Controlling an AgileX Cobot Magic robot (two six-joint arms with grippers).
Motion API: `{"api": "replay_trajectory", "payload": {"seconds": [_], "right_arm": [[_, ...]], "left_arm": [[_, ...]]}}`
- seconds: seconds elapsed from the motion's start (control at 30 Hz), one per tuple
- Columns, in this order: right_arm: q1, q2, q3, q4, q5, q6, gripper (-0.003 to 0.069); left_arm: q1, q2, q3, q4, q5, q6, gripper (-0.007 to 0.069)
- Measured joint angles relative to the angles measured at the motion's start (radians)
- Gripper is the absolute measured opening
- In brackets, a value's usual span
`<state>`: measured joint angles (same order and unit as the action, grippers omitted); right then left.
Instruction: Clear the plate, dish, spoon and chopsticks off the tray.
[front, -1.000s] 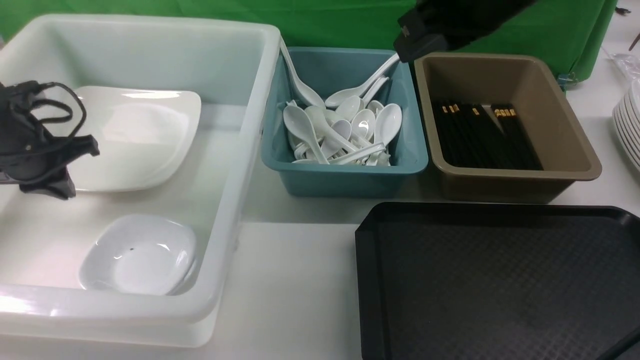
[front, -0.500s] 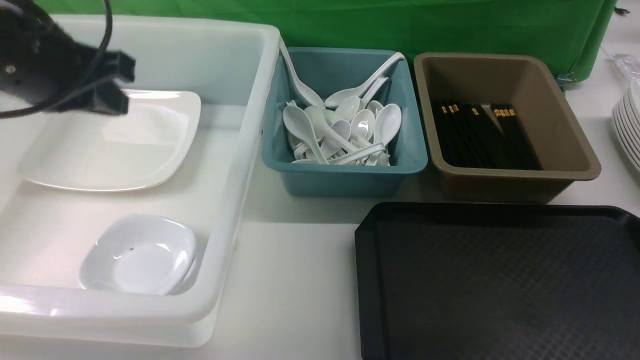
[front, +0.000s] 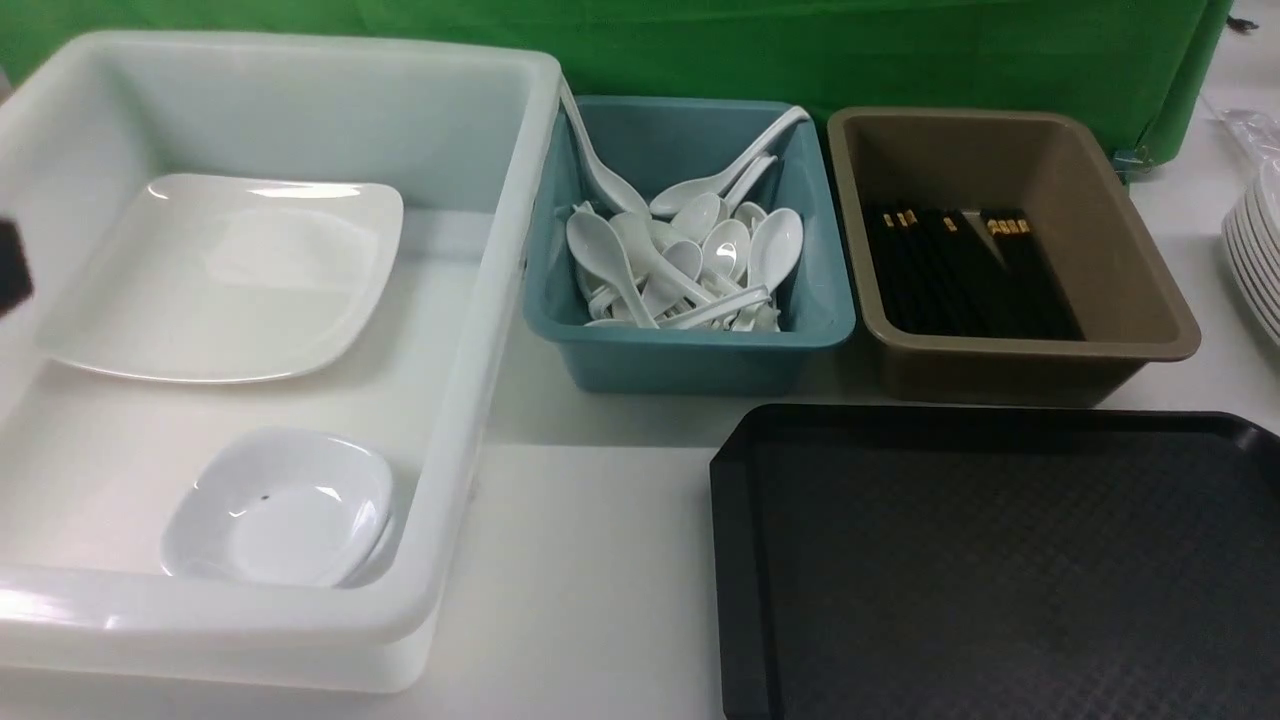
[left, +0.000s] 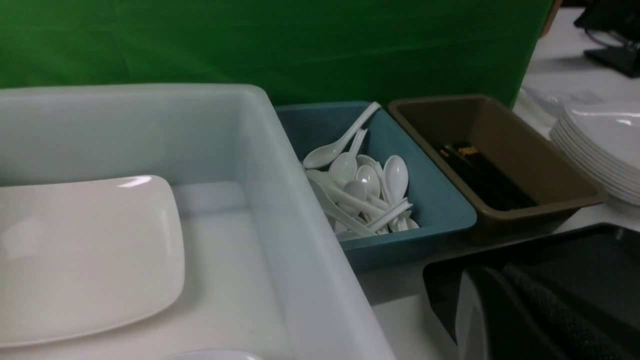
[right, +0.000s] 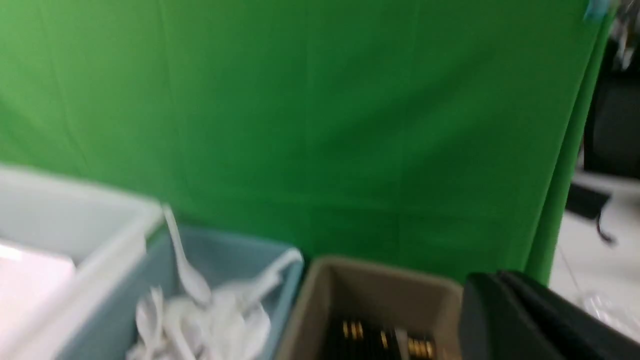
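The black tray (front: 1000, 560) lies bare at the front right. The white square plate (front: 225, 275) and the small white dish (front: 280, 508) rest inside the white tub (front: 480, 300). Several white spoons (front: 680, 260) are piled in the teal bin (front: 700, 365); I cannot tell the task's spoon from the others. Black chopsticks (front: 965, 270) lie in the brown bin (front: 1010, 375). Only a dark sliver of my left gripper (front: 12, 265) shows at the left edge. In the left wrist view its fingers (left: 505, 300) are shut and hold nothing. My right gripper (right: 505, 295) is shut and empty, out of the front view.
A stack of round white plates (front: 1255, 260) stands at the far right edge. A green backdrop (front: 700, 50) closes off the back behind the bins. White tabletop (front: 590, 560) runs between the tub and the tray.
My left arm rose from over the plate and drew back to the left edge of the front view. The right arm, at the top above the bins a second ago, has left that view.
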<state>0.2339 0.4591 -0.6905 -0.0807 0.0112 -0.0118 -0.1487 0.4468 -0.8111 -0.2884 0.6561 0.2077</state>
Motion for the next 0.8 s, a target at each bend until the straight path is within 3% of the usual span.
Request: {"api": "replay_trajectory", "payload": {"seconds": [0.1, 0.33, 0.8], "right_arm": [[0.0, -0.174, 0.21, 0.0, -0.167, 0.0, 0.0023], [-0.001, -0.362, 0.32, -0.001, -0.266, 0.0, 0.0062], [-0.001, -0.378, 0.326, -0.001, -0.274, 0.0, 0.013]], "left_arm": [[0.0, -0.158, 0.188, -0.019, -0.104, -0.041, 0.001], [0.0, -0.296, 0.456, -0.084, -0.293, -0.061, 0.001], [0.0, -0.3, 0.492, -0.103, -0.329, -0.055, 0.001]]}}
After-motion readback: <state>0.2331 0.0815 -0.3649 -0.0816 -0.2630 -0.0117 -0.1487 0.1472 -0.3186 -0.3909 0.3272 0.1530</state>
